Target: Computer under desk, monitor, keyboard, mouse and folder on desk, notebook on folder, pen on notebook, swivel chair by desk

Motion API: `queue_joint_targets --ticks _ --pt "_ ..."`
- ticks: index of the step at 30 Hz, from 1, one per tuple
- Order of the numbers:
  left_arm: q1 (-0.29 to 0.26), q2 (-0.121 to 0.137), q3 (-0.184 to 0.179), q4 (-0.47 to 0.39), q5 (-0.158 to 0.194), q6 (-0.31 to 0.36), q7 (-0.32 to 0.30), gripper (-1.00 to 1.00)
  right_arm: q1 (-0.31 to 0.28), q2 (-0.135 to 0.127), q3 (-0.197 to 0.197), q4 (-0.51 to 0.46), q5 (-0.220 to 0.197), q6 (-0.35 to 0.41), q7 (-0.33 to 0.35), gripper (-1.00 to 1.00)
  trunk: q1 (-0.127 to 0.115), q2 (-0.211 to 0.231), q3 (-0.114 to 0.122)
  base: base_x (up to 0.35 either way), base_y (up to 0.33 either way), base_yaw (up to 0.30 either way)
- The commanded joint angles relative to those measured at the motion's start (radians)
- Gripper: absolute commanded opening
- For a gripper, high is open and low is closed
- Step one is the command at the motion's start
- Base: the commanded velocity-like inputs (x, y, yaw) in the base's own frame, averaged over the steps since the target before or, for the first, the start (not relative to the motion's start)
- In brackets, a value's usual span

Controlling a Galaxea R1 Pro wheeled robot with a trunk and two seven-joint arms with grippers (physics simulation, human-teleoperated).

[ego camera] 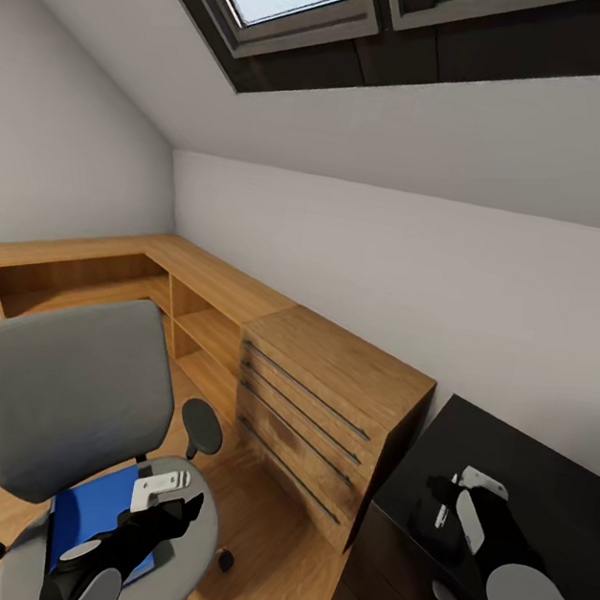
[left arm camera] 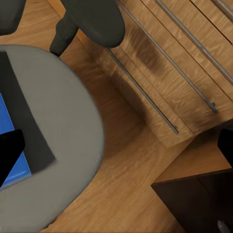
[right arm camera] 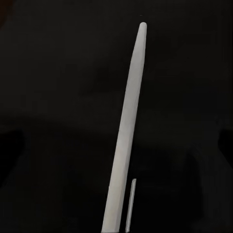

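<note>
Left claw (ego camera: 173, 503) above folder (ego camera: 92, 511) on swivel chair (ego camera: 62, 393); floor (ego camera: 277, 539) open beside.

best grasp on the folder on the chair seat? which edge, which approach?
Probably the folder's front edge, the one away from the backrest, coming from the open front of the chair. It lies flat on the grey seat, so there is nothing to pinch from above; the backrest blocks the rear and armrests flank the sides. The left gripper hovers over it.
</note>
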Motion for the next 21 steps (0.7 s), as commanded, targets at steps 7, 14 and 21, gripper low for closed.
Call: queue_joint_targets --ticks 7,14,21 --pt "-0.001 0.002 -0.002 0.009 0.009 -0.003 0.009 1.0 0.036 0.059 -0.004 -0.297 -0.008 0.029 -0.013 1.0 0.0 -0.001 -0.001 0.0 0.0 0.0" --pt "-0.001 0.002 -0.002 0.01 0.009 -0.004 0.009 1.0 0.189 0.161 0.001 -0.598 0.011 0.1 -0.024 1.0 0.0 -0.001 -0.001 -0.07 0.061 0.0" --pt "-0.001 0.003 -0.001 0.01 0.005 -0.002 0.009 1.0 0.275 0.298 0.106 -0.726 0.166 0.139 -0.062 1.0 0.0 -0.001 -0.001 -0.24 0.203 0.128"
